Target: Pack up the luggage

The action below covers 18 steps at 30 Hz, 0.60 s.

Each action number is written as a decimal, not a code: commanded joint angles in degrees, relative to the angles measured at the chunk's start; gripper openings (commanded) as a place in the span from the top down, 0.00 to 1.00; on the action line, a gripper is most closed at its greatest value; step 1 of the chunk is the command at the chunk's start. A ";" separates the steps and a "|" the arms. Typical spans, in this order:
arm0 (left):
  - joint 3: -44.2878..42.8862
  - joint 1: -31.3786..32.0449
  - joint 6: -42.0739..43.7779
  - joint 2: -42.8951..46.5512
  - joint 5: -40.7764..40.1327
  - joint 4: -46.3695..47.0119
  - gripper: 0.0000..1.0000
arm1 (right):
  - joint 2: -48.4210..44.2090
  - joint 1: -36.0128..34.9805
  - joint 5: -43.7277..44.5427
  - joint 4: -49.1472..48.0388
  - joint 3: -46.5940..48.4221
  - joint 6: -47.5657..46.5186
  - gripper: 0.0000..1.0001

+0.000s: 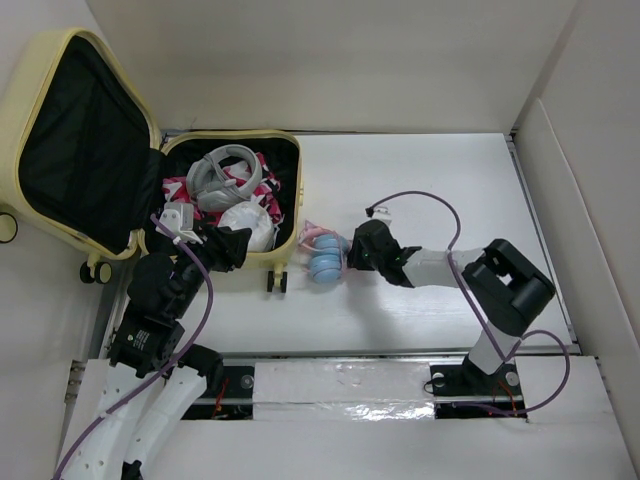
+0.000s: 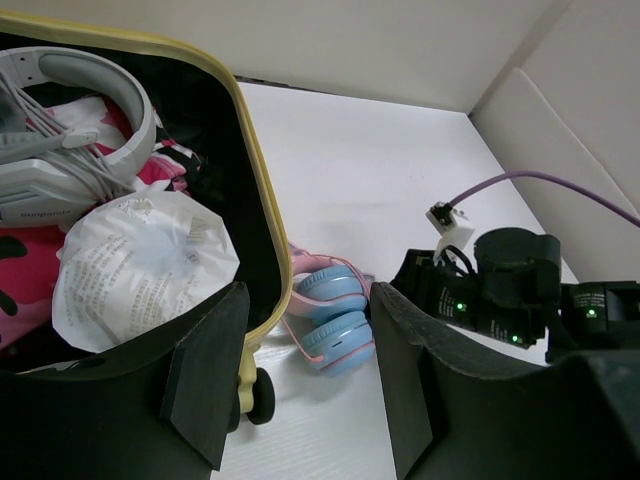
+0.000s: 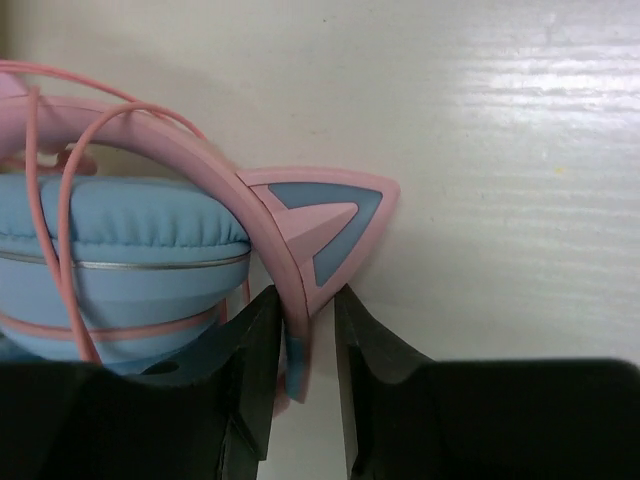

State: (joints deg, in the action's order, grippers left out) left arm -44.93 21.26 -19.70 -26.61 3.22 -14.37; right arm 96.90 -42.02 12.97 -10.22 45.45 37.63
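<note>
- Lying left of the right hand (image 1: pixel 350 248): glossy, rounded yellow luggage (image 1: pixel 80 150), black-lined.
- Right hand straddles pink headphones' (image 1: pixel 325 265) band; grip unclear.
- Left hand (image 1: pixel 228 243) open above luggage rim.

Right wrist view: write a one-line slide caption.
Right gripper straddles the pink headband of cat-ear headphones lying on the white table.

Overhead camera looks down; left wrist faces the luggage (image 2: pixel 264 190) and headphones (image 2: pixel 330 320), which right wrist sees close-up.
</note>
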 commanded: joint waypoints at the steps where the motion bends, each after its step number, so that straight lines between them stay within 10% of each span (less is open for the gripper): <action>1: 0.19 -0.16 0.28 -0.02 0.64 3.03 0.51 | 3.72 -1.49 2.50 1.96 3.76 -1.85 0.67; 3: 0.19 -0.16 0.28 -0.02 0.47 3.12 0.51 | 4.78 -1.49 2.50 1.96 4.82 -1.86 0.65; 7: 0.19 -0.16 0.46 -0.20 0.47 2.95 0.51 | 3.91 -1.49 3.11 0.38 3.86 -1.59 1.00; 18: -0.60 -0.16 0.37 0.33 -1.37 2.77 0.51 | -18.93 -2.18 4.87 0.82 6.12 -6.86 1.00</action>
State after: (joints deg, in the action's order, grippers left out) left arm -44.93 21.26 -19.68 -26.61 2.94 -14.37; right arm 83.29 -42.76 16.56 -4.03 46.13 32.25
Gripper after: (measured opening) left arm 0.488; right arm 0.188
